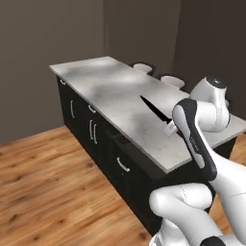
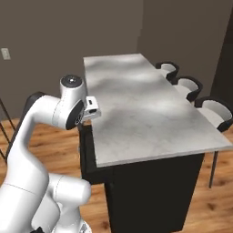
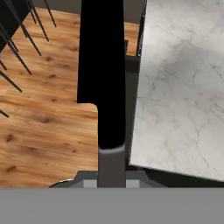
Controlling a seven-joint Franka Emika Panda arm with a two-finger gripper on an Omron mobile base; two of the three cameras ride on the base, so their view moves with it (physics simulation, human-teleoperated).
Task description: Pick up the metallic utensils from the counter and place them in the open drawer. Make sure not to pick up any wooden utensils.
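Tabletop [image 1: 105, 86] is the big slab; drawer [image 1: 126, 163] sits just under its front edge, approx 7 o'clock of the claw [image 1: 171, 128] in left base view. Claw is clamped on the knife [image 1: 154, 110], lifted off tabletop, blade pointing approx 11 o'clock. Hand view: knife [image 3: 101, 65] hangs past the tabletop edge [image 3: 179, 78] over floor. Judgement: keep grip firm, carry blade level, lower fully inside drawer before letting go.
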